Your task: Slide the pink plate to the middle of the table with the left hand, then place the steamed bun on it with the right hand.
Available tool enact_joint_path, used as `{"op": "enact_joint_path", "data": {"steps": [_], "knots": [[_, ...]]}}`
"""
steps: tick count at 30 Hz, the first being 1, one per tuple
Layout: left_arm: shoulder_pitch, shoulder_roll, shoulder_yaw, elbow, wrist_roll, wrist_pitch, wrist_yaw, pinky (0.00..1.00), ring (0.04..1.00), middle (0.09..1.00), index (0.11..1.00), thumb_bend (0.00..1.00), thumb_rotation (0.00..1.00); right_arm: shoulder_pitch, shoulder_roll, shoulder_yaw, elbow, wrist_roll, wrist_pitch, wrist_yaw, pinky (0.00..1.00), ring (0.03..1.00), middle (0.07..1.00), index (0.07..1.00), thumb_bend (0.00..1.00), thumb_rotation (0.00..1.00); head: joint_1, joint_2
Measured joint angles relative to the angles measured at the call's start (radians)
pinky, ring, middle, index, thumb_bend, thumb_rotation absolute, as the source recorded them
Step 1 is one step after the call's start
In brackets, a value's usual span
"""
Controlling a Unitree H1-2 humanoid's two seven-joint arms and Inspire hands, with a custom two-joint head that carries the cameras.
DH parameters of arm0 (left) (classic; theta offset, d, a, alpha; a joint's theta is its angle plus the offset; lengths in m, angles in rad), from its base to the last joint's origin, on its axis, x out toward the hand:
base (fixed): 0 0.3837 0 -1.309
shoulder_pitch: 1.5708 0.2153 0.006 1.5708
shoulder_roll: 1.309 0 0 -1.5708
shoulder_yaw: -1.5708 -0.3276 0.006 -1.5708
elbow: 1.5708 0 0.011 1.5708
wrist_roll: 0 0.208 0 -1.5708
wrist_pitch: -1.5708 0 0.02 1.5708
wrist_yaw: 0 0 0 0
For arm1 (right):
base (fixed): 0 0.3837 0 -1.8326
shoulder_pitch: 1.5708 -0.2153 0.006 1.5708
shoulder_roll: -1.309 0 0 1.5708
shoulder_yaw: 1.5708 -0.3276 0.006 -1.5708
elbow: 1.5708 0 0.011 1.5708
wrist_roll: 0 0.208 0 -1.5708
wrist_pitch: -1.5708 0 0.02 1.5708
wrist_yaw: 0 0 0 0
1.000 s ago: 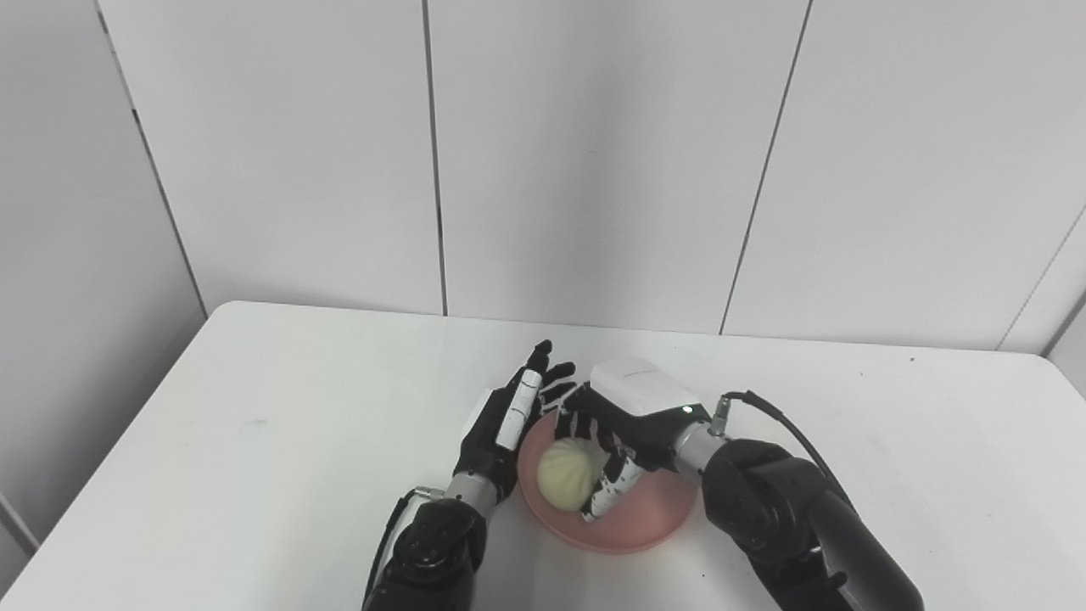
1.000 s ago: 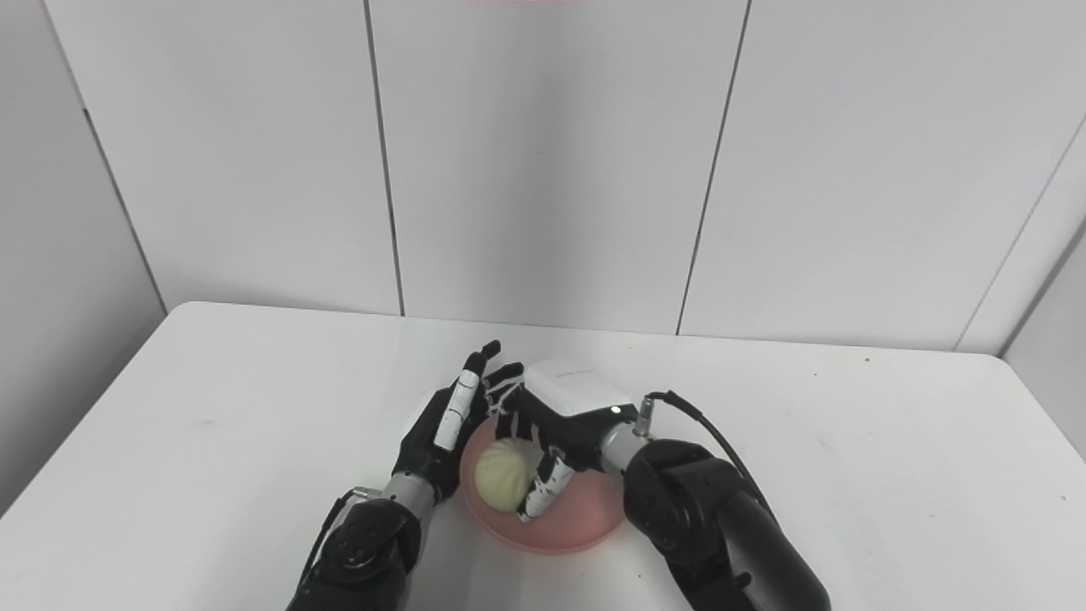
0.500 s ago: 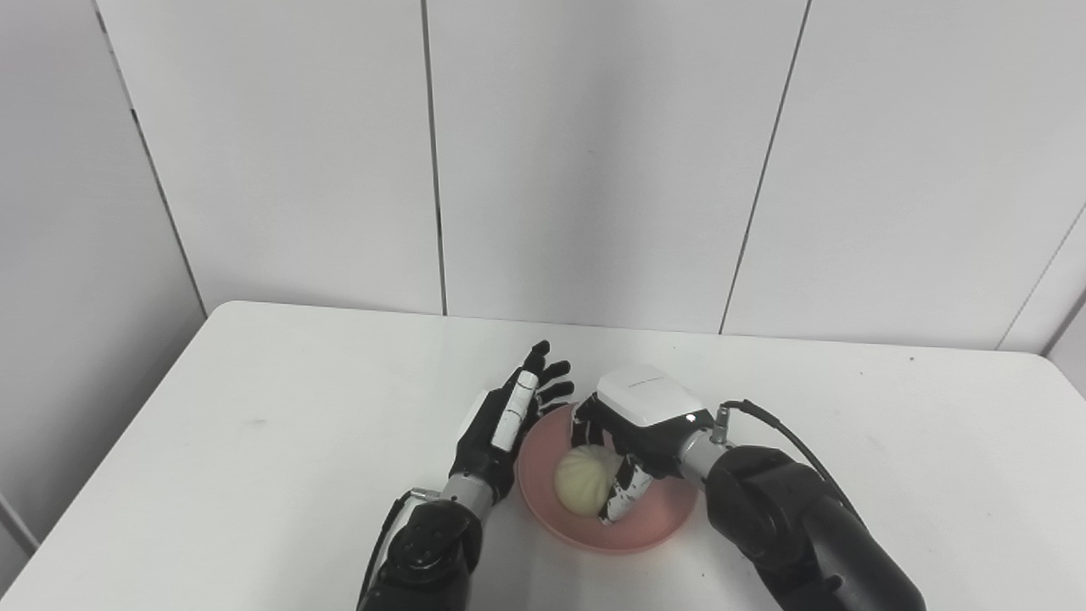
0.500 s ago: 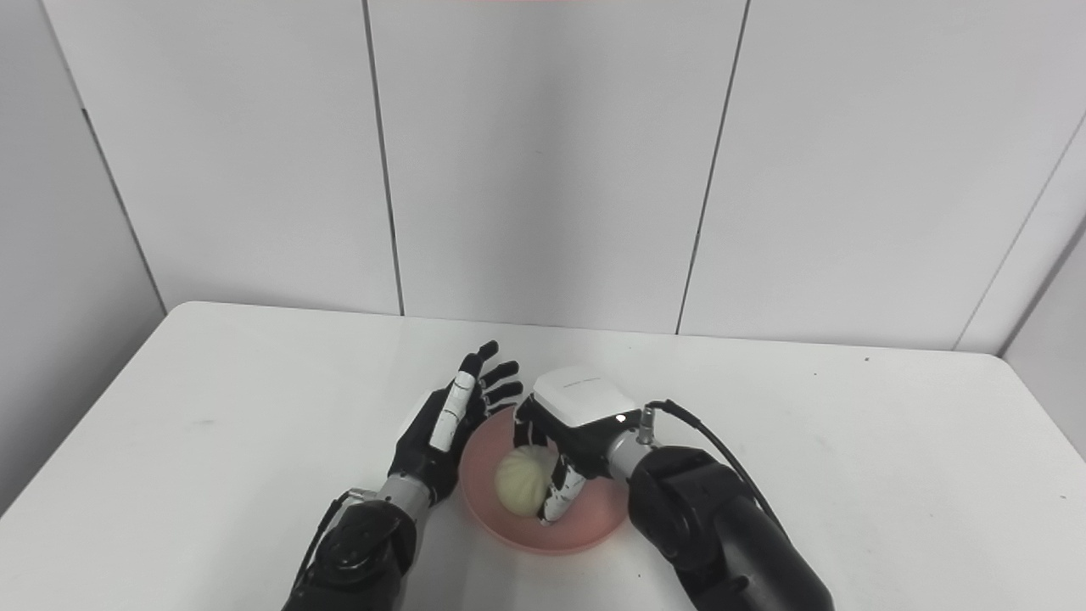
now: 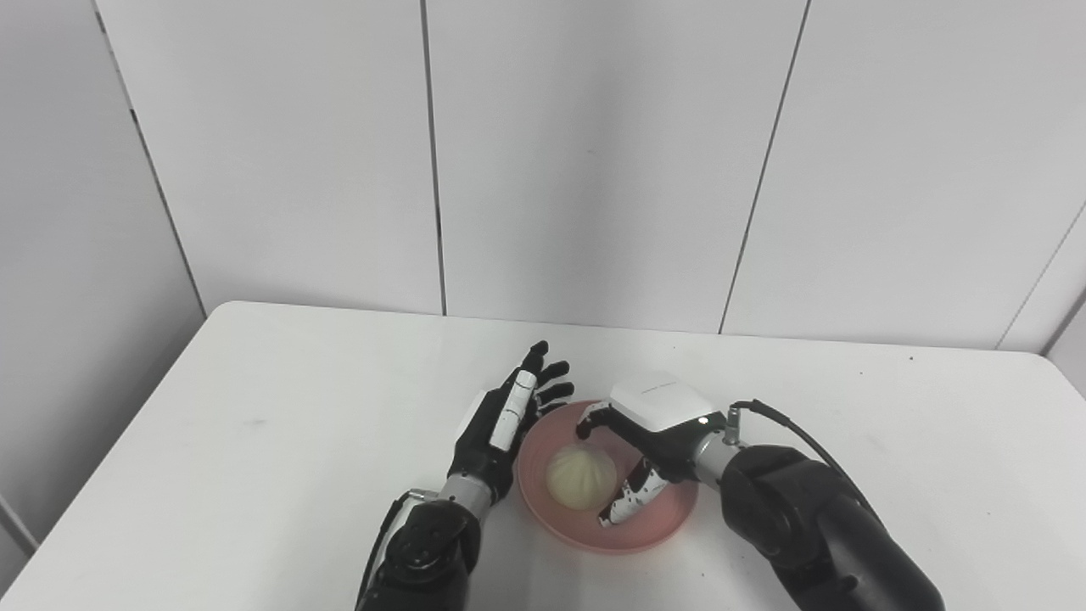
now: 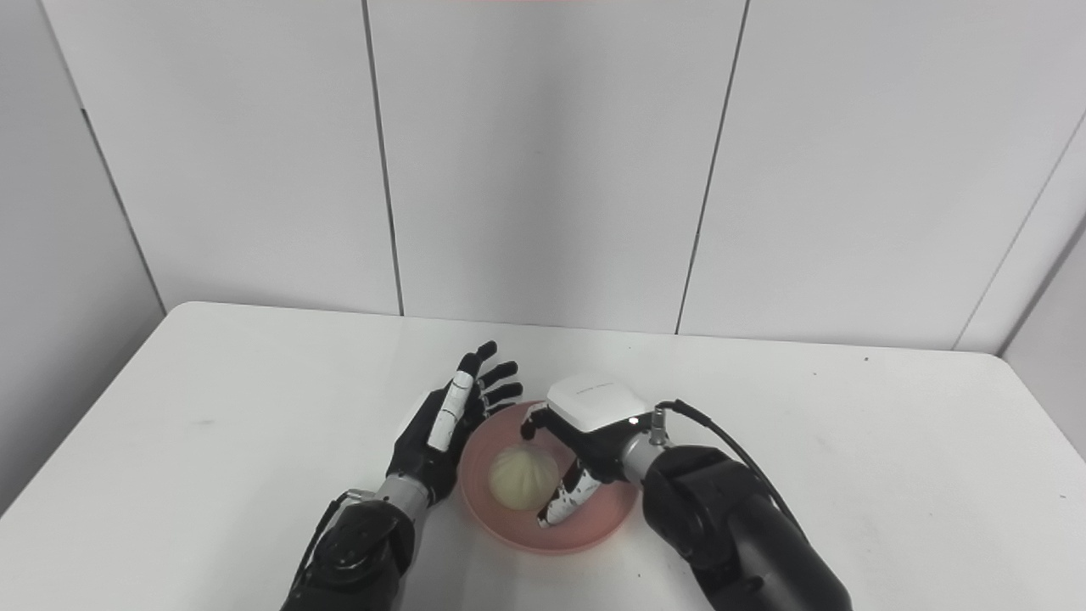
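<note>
The pink plate [image 5: 657, 524] lies near the table's front, about midway across. On it rests the pale, pleated steamed bun [image 5: 580, 478], left of the plate's centre. My right hand [image 5: 649, 437] hovers over the plate's right half, cupped, its fingers curled and just clear of the bun. My left hand [image 5: 506, 420] stands on edge against the plate's left rim, open, fingers stretched toward the far wall. In the right eye view the bun [image 6: 523, 479] sits between the left hand [image 6: 447, 422] and the right hand [image 6: 590, 441].
The white table [image 5: 254, 441] reaches a grey panelled wall [image 5: 594, 153] at the back. Its left edge and right corner are in view. The table's front edge is out of view.
The right hand has let go of the bun and shifted slightly to the right. The bun now rests on the plate. The left hand has barely moved.
</note>
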Motion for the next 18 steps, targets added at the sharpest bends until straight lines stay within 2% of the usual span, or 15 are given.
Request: {"op": "enact_joint_path", "data": {"steps": [4,7,8,9,11,12,13,14,15,18], "knots": [[0.001,0.0,0.007,-0.001,0.0,0.0,0.0,0.78,0.837,0.87,0.927,0.79,0.9,0.016,-0.001,-0.11,-0.04,0.074,-0.001,-0.049,0.66,0.792,0.813,0.771,1.0,0.52,-0.003,0.0],[0.002,0.0,0.01,-0.001,0.0,-0.003,0.002,0.78,0.826,0.859,0.933,0.81,0.9,0.041,-0.004,-0.179,-0.043,0.133,-0.012,-0.115,0.57,0.737,0.783,0.768,1.0,0.7,-0.006,0.002],[0.002,0.0,0.012,-0.001,0.001,-0.006,0.004,0.77,0.824,0.858,0.934,0.82,0.9,0.054,-0.004,-0.202,-0.043,0.156,-0.025,-0.146,0.56,0.729,0.779,0.767,1.0,0.73,-0.008,0.002],[0.003,0.0,0.014,0.001,0.001,-0.013,0.008,0.79,0.827,0.853,0.938,0.82,0.89,0.071,-0.004,-0.224,-0.042,0.177,-0.043,-0.183,0.54,0.701,0.767,0.757,0.95,0.8,-0.008,0.002],[0.009,-0.003,0.02,0.001,0.002,-0.03,0.018,0.79,0.824,0.839,0.929,0.8,0.86,0.107,0.0,-0.267,-0.031,0.229,-0.093,-0.271,0.53,0.673,0.75,0.745,0.87,0.84,-0.008,0.002],[0.012,-0.005,0.026,0.002,0.002,-0.044,0.026,0.76,0.816,0.832,0.922,0.78,0.84,0.124,0.008,-0.295,-0.014,0.259,-0.126,-0.313,0.51,0.633,0.71,0.709,0.81,0.8,0.0,0.0],[0.017,-0.009,0.034,0.003,0.002,-0.063,0.036,0.76,0.815,0.831,0.922,0.78,0.84,0.146,0.025,-0.33,0.012,0.296,-0.16,-0.375,0.51,0.627,0.703,0.703,0.8,0.79,0.0,0.0],[0.023,-0.014,0.039,0.004,0.003,-0.081,0.049,0.75,0.807,0.827,0.92,0.76,0.83,0.167,0.045,-0.366,0.039,0.334,-0.21,-0.436,0.48,0.577,0.649,0.655,0.75,0.75,0.002,0.002],[0.029,-0.02,0.043,0.007,0.005,-0.107,0.065,0.74,0.805,0.826,0.92,0.75,0.83,0.195,0.08,-0.41,0.089,0.384,-0.277,-0.52,0.47,0.57,0.641,0.647,0.74,0.74,0.002,0.002],[0.03,-0.028,0.045,0.01,0.023,-0.135,0.102,0.75,0.808,0.824,0.918,0.74,0.83,0.232,0.165,-0.488,0.2,0.492,-0.408,-0.673,0.52,0.601,0.659,0.666,0.78,0.85,-0.008,0.0]]}}
